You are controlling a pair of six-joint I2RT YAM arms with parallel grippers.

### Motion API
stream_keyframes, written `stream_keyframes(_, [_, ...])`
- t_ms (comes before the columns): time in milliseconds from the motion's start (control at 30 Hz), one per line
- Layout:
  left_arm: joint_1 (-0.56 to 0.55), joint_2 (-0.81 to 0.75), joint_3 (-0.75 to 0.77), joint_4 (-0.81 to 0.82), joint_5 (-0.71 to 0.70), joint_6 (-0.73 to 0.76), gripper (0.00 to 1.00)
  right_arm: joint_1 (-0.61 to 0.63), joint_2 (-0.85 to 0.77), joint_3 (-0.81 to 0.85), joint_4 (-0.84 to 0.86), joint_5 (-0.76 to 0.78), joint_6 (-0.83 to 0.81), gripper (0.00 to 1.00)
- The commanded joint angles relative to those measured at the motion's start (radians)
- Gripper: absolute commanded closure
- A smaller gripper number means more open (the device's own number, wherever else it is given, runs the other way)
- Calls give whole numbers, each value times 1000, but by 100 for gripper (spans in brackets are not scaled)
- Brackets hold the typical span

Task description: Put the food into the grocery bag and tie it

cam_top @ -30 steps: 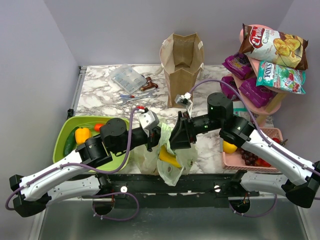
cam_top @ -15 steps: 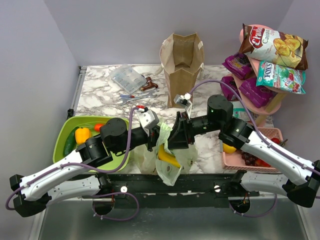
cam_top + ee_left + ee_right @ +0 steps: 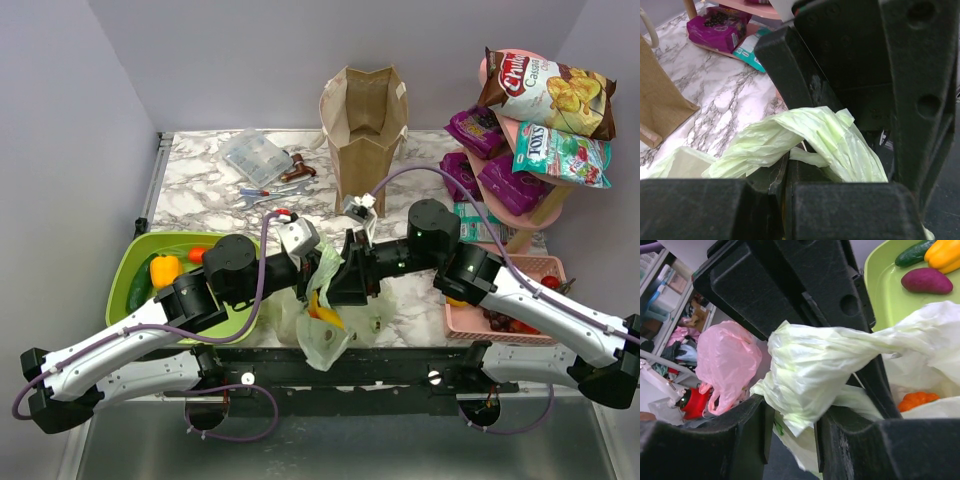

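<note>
The pale green grocery bag [image 3: 322,325] sits at the table's near edge between both arms, with yellow bananas [image 3: 326,311] showing through it. An orange fruit [image 3: 915,400] lies inside it. My left gripper [image 3: 317,271] is shut on one twisted handle [image 3: 790,142] of the bag. My right gripper [image 3: 346,277] is partly open around the other handle [image 3: 810,365]. The two grippers are pressed close together just above the bag's mouth. A yellow-orange bell pepper [image 3: 165,268] lies in the green tray [image 3: 120,272] at the left. The cabbage is hidden.
A brown paper bag [image 3: 365,125] stands at the back centre. A pink shelf [image 3: 530,195] with snack packets is at the right, a pink basket [image 3: 497,327] of fruit below it. A clear plastic box [image 3: 253,155] and small tools lie behind. The tray also holds a cucumber [image 3: 912,254].
My right gripper has moved left with its handle, up against the left gripper. The bag has been drawn left and bunched tighter. The left arm has barely moved.
</note>
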Motion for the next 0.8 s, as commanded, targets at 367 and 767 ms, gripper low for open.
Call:
stream_keyframes(367, [-6, -4, -4, 57, -1, -33, 100, 99, -23, -61, 157, 375, 26, 59])
stream_keyframes(767, [-6, -9, -12, 65, -31, -62, 100, 109, 4, -49, 154, 429, 25, 59])
